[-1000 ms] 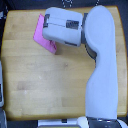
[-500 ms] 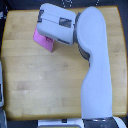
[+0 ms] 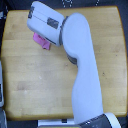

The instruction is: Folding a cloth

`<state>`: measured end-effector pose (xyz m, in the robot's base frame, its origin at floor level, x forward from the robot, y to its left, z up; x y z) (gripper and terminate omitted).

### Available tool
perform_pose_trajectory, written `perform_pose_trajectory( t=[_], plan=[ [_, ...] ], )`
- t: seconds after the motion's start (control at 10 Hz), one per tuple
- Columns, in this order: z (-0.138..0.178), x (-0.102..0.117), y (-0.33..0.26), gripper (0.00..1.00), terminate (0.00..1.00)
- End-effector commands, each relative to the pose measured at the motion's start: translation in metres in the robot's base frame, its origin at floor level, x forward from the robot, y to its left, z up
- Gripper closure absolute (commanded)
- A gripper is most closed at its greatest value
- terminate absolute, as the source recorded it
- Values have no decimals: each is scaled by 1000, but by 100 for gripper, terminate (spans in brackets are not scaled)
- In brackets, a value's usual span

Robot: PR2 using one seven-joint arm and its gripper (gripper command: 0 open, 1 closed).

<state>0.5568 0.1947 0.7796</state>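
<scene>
Exterior view: the white arm (image 3: 82,70) rises from the bottom right of the frame to the upper left, over the wooden worktop (image 3: 30,85). The cloth (image 3: 42,41), a small pink patch, lies at upper left, mostly hidden under the arm's forward housing. The gripper is covered by that housing; its jaw state cannot be determined.

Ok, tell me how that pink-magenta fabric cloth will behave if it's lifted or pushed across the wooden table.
The thin pink-magenta fabric cloth probably flops and drapes when lifted; what shows looks bunched, not flat. It seems light, being small beside the wooden table. Pushed, it would likely wrinkle rather than slide whole. The white arm hides most of it.
</scene>
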Motion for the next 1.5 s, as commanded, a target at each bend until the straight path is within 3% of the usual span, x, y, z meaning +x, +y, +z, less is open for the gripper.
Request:
perform_pose_trajectory(
  t=[0.0, 0.6, 0.7, 1.4],
  plan=[
    [5, 39, 38, 100, 0],
    [-10, 41, 36, 100, 0],
    [-10, 40, 39, 0, 0],
    [-10, 43, 30, 0, 0]
  ],
)
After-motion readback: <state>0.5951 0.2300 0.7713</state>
